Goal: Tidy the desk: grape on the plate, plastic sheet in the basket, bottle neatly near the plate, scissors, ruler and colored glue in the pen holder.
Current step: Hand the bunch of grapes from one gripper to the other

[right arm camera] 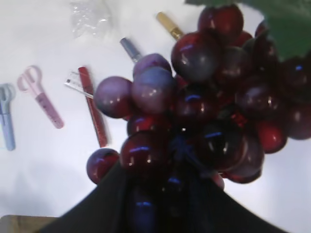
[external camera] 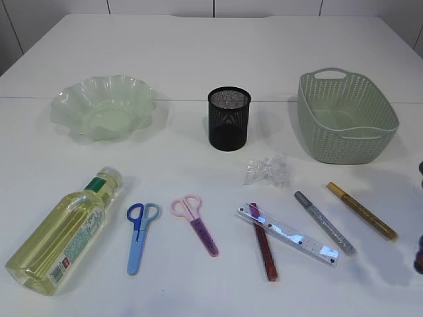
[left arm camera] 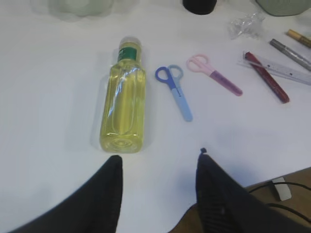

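Grapes (right arm camera: 204,111) fill the right end effector (right arm camera: 165,194), clamped above the table (right arm camera: 39,184).

Plate (external camera: 104,105) back left, pen holder (external camera: 229,119) centre, basket (external camera: 346,117) right; bottle (external camera: 65,230) front left, ruler (external camera: 288,234) across glue stick (external camera: 263,251).

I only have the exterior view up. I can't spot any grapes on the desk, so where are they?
Observer: The right wrist view shows the grape bunch gripped in the right hand.
Operator: And the left hand? It's outside my picture.
Observer: In the left wrist view the left hand is open and empty. It hovers just off the base end of the lying bottle.
Operator: Is there anything on the bunch besides grapes?
Observer: Yes, a green leaf at the top corner of the right wrist view.
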`<act>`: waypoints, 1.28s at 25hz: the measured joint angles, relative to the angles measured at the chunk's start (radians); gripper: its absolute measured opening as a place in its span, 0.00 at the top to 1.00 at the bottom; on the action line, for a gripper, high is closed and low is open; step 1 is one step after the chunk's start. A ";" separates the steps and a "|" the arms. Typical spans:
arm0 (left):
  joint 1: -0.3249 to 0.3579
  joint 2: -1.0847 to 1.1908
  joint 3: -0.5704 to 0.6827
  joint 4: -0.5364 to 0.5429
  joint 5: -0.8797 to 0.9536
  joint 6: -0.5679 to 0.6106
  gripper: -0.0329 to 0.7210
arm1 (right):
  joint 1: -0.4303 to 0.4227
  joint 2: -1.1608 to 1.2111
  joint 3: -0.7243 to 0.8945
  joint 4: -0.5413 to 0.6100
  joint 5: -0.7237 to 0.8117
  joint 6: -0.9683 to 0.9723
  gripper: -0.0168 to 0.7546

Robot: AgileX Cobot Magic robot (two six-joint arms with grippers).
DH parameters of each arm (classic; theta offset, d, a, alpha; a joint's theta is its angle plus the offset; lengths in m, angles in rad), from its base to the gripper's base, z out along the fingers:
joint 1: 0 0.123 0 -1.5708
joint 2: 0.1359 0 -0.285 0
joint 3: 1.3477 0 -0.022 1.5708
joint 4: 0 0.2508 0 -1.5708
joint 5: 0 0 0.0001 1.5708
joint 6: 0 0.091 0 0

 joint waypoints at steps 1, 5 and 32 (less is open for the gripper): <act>0.000 0.003 0.000 -0.015 -0.008 0.008 0.48 | 0.000 0.000 0.000 0.026 0.002 -0.028 0.70; 0.000 0.047 0.000 -0.147 -0.058 0.075 0.48 | 0.011 0.000 0.000 0.134 0.003 -0.162 0.70; 0.000 0.671 -0.006 -0.798 -0.076 0.893 0.30 | 0.017 0.000 0.000 0.740 0.009 -0.606 0.69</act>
